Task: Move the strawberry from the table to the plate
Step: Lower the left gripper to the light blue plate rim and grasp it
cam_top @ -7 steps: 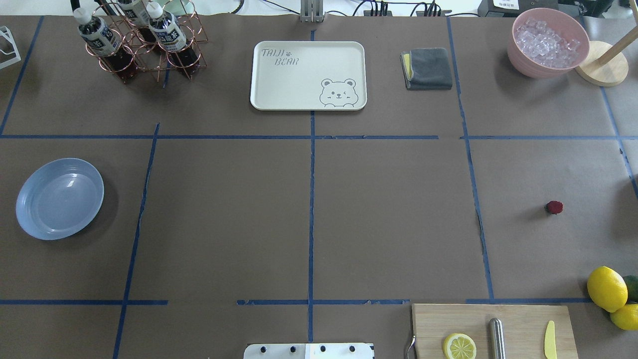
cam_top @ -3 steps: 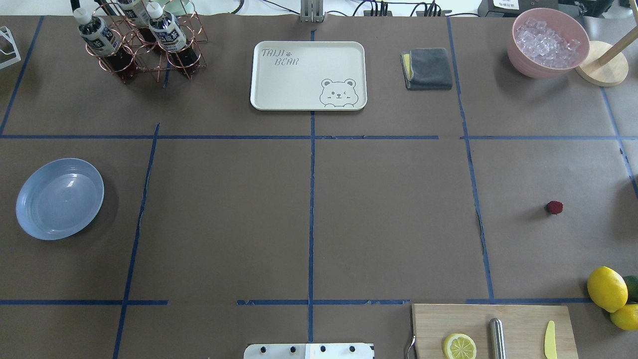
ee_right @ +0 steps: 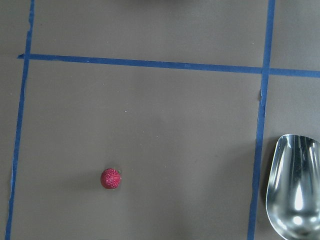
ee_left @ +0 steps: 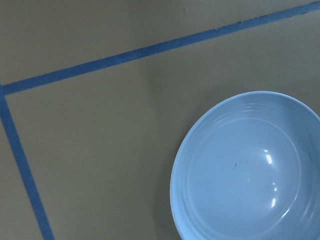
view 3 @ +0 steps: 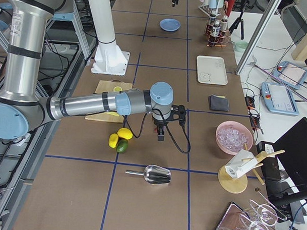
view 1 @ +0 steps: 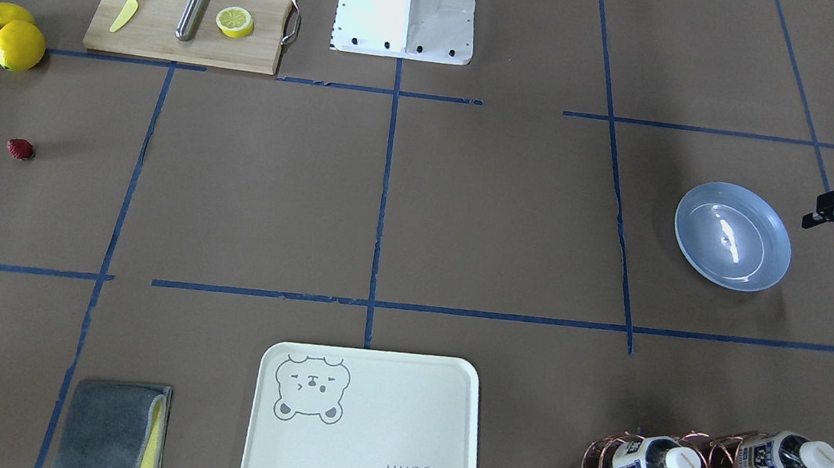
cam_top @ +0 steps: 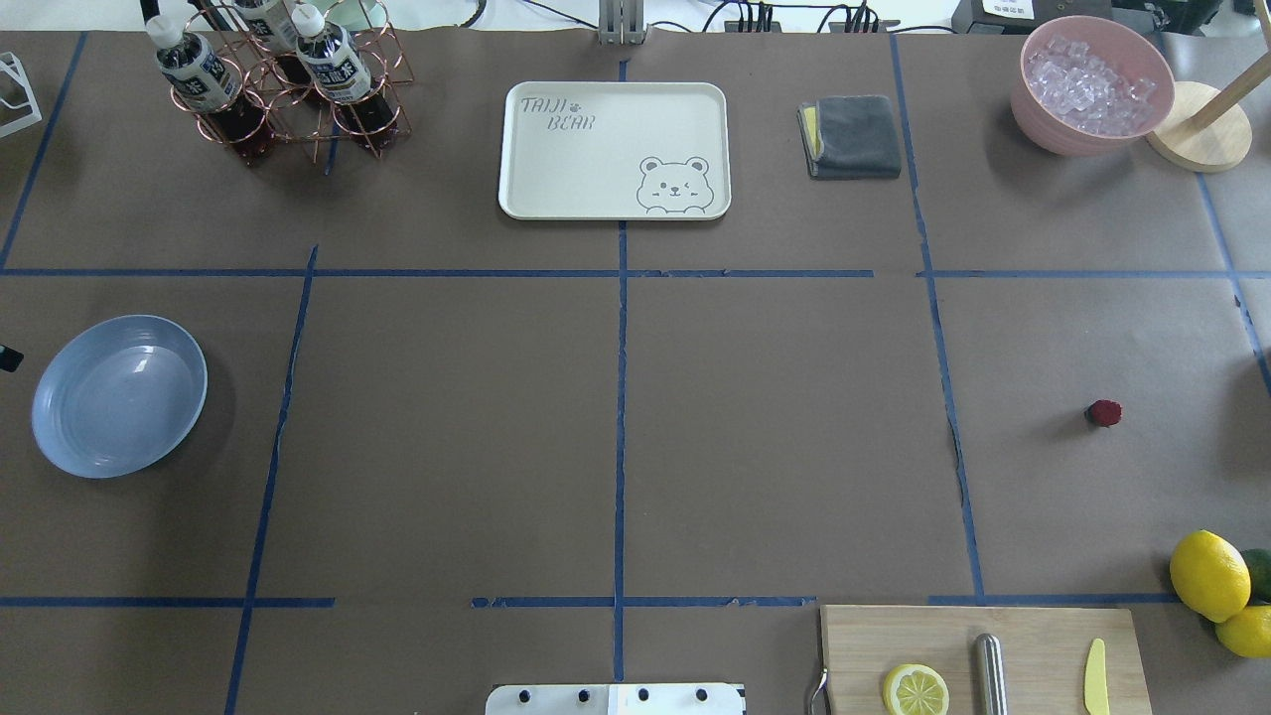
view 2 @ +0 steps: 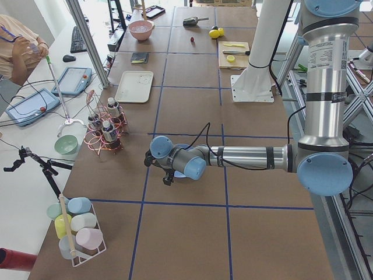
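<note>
A wide brown paper-covered bench (cam_top: pixel 775 417), gridded with blue tape, is carrying the 2 things that matter at opposite ends. The strawberry (cam_top: pixel 1103 413), tiny, dark red and bumpy, is lying alone on bare paper on the robot's right side, well apart from the lemons (cam_top: pixel 1208 574) nearer the robot and from a metal scoop (ee_right: pixel 295 190) off to the side. The glossy light-blue plate (cam_top: pixel 119 395) is sitting empty on the robot's far left, so the berry is not yet lifted.

The right gripper (view 3: pixel 160 133) is hanging above the berry's area with its wrist camera looking straight down on it, probably lining up a descent. It is showing only in the side view, and its jaws are spread.

The left gripper (view 1: pixel 833 228) is coming down just beside the plate's outer rim, holding nothing, and its jaws are looking spread. It is likely moving down there because the plate lies beyond the right arm's easy reach, though that is a guess.
</note>
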`<state>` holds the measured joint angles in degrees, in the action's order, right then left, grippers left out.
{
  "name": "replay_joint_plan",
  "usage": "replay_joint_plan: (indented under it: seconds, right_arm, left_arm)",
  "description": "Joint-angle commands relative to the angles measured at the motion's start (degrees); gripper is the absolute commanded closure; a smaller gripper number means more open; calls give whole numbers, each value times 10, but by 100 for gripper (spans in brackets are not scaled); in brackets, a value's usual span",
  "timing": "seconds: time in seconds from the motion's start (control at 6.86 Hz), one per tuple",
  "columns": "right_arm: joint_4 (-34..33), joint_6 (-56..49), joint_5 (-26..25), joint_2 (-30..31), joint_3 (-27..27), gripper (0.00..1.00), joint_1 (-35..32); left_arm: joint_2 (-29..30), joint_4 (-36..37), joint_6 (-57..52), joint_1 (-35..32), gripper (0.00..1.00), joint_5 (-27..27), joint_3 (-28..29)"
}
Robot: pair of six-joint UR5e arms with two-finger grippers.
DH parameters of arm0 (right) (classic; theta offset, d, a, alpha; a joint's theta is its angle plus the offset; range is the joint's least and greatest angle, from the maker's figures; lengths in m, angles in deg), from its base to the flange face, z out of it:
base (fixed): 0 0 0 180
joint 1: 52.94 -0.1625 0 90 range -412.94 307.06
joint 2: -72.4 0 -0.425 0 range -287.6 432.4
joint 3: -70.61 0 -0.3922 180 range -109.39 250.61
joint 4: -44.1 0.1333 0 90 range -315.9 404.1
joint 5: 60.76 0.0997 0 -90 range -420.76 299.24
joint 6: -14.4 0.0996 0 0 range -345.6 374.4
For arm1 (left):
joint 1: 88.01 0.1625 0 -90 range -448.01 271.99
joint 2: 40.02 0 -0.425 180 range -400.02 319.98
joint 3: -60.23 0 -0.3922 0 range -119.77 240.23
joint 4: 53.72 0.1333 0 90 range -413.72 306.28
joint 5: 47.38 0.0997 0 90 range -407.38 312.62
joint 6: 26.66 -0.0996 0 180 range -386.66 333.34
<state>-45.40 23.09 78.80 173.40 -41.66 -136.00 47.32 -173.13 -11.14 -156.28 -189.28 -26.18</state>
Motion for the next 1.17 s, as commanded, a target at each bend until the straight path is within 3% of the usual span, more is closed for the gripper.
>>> replay_joint_plan:
  seconds: [0.0,1.02]
  right_arm:
    - [-1,0,0,1,0,0,0]
    - [-1,3,2,1,0,0,0]
  left_arm:
    - [2,-59,73,60,5,70,17]
    - [12,-58,72,70,35,71,41]
